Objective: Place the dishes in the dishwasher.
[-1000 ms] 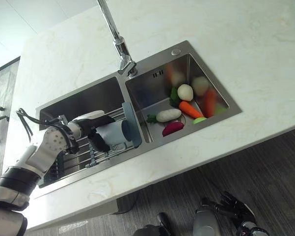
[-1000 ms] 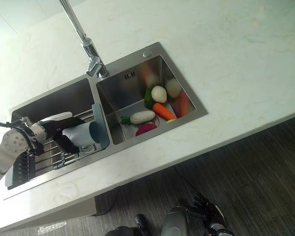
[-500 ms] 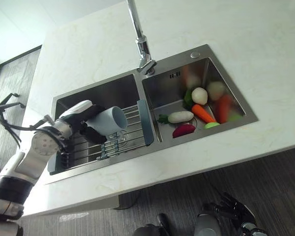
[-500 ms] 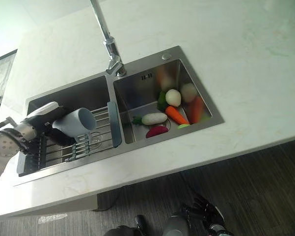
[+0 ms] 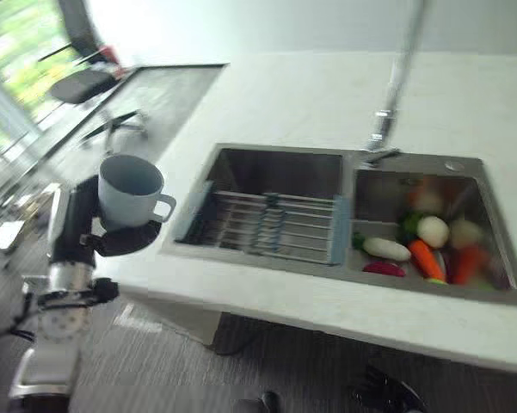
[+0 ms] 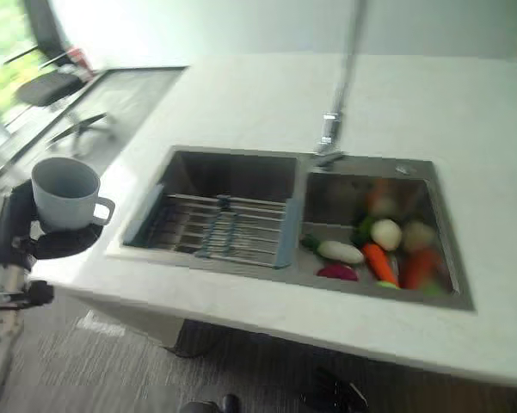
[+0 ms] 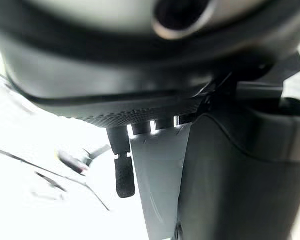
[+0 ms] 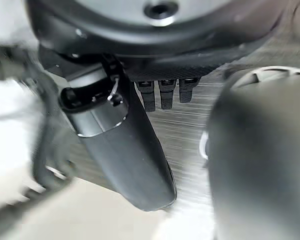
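A pale grey-blue mug (image 5: 129, 188) stands upright in my left hand (image 5: 113, 239), whose dark fingers curl under and round its base. Hand and mug hang over the floor, just left of the counter's corner and apart from the sink. The mug's handle points toward the sink. In the left wrist view the mug's grey wall (image 7: 157, 190) runs right along the hand. My right hand (image 5: 387, 397) hangs low by the floor in front of the counter, holding nothing, its thumb (image 8: 122, 155) straight in the right wrist view.
The double sink (image 5: 284, 157) is set in a white counter (image 5: 284, 95). A wire rack (image 5: 271, 225) with blue ends spans its left basin. Toy vegetables (image 5: 426, 245) lie in the right basin under the faucet (image 5: 387, 103). An office chair (image 5: 82, 82) stands far left.
The view has swung round. My left hand has lifted the mug off the sink rack and carried it left past the counter's edge, turning it upright.
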Robot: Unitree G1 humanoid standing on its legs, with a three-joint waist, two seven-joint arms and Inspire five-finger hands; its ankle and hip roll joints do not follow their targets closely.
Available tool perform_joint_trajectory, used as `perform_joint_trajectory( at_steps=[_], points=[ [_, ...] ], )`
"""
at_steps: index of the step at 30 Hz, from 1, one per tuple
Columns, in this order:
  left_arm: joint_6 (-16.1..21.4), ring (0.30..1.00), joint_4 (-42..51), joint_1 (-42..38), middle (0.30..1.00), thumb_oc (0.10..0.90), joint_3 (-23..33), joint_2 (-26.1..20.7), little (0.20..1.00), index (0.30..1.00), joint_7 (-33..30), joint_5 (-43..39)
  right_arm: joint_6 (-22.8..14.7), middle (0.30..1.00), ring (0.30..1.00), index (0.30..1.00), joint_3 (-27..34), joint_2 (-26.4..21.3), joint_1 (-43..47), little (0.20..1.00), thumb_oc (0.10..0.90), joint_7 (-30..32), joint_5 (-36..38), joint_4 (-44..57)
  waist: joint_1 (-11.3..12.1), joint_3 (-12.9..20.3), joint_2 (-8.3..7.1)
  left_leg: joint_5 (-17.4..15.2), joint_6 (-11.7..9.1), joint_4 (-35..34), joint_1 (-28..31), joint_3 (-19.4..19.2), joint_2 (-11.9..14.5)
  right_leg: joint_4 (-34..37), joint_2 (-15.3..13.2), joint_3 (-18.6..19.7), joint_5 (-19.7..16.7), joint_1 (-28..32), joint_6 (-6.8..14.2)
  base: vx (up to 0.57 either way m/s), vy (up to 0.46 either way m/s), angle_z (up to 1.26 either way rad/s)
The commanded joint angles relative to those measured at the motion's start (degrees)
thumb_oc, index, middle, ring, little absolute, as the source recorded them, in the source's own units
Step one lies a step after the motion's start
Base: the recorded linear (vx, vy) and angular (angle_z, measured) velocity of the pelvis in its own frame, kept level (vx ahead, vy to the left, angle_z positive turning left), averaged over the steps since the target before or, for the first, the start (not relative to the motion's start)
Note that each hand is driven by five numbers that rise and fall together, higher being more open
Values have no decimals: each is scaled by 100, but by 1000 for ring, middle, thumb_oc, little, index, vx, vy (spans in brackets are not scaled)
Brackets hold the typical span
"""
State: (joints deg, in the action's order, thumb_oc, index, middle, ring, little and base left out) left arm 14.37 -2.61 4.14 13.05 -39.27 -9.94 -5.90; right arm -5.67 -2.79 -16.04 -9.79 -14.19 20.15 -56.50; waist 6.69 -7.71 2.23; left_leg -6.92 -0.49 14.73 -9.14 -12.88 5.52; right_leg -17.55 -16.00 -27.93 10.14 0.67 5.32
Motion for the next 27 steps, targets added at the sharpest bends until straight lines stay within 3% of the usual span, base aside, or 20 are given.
perform_joint_trajectory(
  at_steps=[1, 3, 6, 9, 12, 14, 15, 16, 19, 20, 21, 23, 24, 26, 27],
  points=[
    [1218, 300, 336, -982, 300, 400, 507, -490, 300, 300, -391, 87, -246, 900, 900, 900, 124, -95, -2, 900, 800, 199, 134, -13, -181, -19, 120, -399, -581, 246, 245, -330, 517, 36, -334, -12, 240, 39, 563, -5, 320, 169],
    [1315, 300, 365, -1129, 300, 400, 358, -383, 300, 300, -420, 111, -376, 900, 900, 900, 226, -67, -24, 900, 800, 266, 331, -74, -215, -60, 66, -342, -472, 246, 265, -676, 466, 36, -476, -300, 109, 137, 610, 20, 383, 225],
    [1208, 300, 487, -1214, 300, 400, 289, -226, 300, 300, -466, 230, -371, 900, 900, 900, 402, 16, 13, 900, 800, 407, 543, -54, -94, -91, -4, -472, -151, 246, 289, -489, 35, 36, -523, -296, -37, 328, 529, 199, 434, 155],
    [1118, 300, 439, -1344, 300, 400, 202, -218, 300, 300, -517, 488, -352, 900, 900, 900, 452, 121, 109, 900, 800, 504, 292, 46, -95, -92, 25, -554, 132, 246, 375, -485, -207, -14, -290, -321, -263, 660, 474, 233, 413, 59],
    [1083, 300, 398, -1449, 300, 400, 49, -300, 300, 300, -622, 654, -105, 900, 900, 900, 316, 123, 229, 900, 800, 565, 93, 293, -259, -162, 72, -732, 293, 246, 467, -274, -402, -1192, 54, 218, -297, 23, 517, 86, 283, 51],
    [1066, 300, 409, -1474, 300, 400, -31, -397, 300, 300, -709, 738, -83, 900, 900, 900, 240, 84, 321, 900, 800, 478, 111, 356, -360, -244, 91, -677, 302, 246, 406, -176, -397, -937, 568, 288, -216, -219, 358, -99, 45, 112],
    [997, 300, 500, -1485, 300, 400, -111, -468, 300, 300, -659, 727, -82, 900, 900, 900, 193, 60, 383, 900, 800, 398, 197, 388, -447, -301, 31, -698, 226, 246, 376, 27, -485, -167, 1114, 463, -188, -198, 268, -118, -100, 177],
    [1007, 300, 558, -1476, 300, 400, -175, -429, 300, 300, -614, 751, -113, 900, 900, 900, 176, 85, 380, 900, 800, 428, 259, 402, -504, -349, -28, -724, 216, 246, 383, 147, -596, 36, 1260, 675, -251, -300, 279, -63, -108, 215],
    [864, 300, 623, -1467, 300, 400, -275, -253, 300, 300, -493, 966, 4, 900, 900, 900, 113, 169, 337, 900, 800, 495, 368, 561, -580, -359, -126, -734, 161, 246, 438, 7, -654, 36, 1136, 647, 14, -418, 203, -52, -17, 168],
    [919, 300, 568, -1390, 300, 400, -384, -214, 300, 300, -479, 1101, 108, 900, 900, 900, 143, 43, 356, 900, 800, 409, 307, 541, -459, -355, -210, -462, 11, 246, 380, 2, -805, 36, 923, 756, 136, -362, 203, -39, 122, 57],
    [991, 300, 536, -1229, 300, 400, -349, -242, 300, 300, -454, 1067, 52, 900, 900, 900, 77, -78, 438, 900, 800, 395, 160, 373, -264, -414, -240, -285, -77, 246, 127, 400, -959, 36, 839, 1042, 207, -320, 171, -28, 149, 26],
    [1067, 300, 515, -1173, 300, 400, -298, -233, 300, 300, -373, 1033, -14, 900, 900, 900, 71, -103, 485, 900, 800, 411, 218, 231, -219, -412, -237, -202, -137, 246, 30, 415, -860, 36, 808, 1085, 220, -342, 159, -35, 133, -21],
    [1195, 300, 510, -1104, 300, 400, -267, -217, 300, 300, -284, 1004, -96, 900, 900, 900, 98, -155, 534, 900, 800, 431, 425, 56, -223, -390, -183, -189, -219, 246, 35, 270, -548, 36, 765, 964, 264, -337, 163, -48, 224, -37],
    [1202, 300, 643, -956, 300, 400, -186, -250, 300, 300, -282, 955, -140, 900, 900, 900, 133, -221, 588, 900, 800, 404, 658, -61, -183, -353, -30, -178, -401, 246, -116, 689, -207, 36, 779, 1027, 331, -350, 178, -19, 317, 24],
    [1284, 300, 655, -956, 300, 400, -116, -314, 300, 300, -192, 869, -207, 900, 900, 900, 173, -245, 593, 900, 800, 400, 714, -101, -225, -292, 44, -178, -471, 246, -183, 597, 30, 36, 699, 946, 337, -364, 183, 16, 248, 27]
  ],
)
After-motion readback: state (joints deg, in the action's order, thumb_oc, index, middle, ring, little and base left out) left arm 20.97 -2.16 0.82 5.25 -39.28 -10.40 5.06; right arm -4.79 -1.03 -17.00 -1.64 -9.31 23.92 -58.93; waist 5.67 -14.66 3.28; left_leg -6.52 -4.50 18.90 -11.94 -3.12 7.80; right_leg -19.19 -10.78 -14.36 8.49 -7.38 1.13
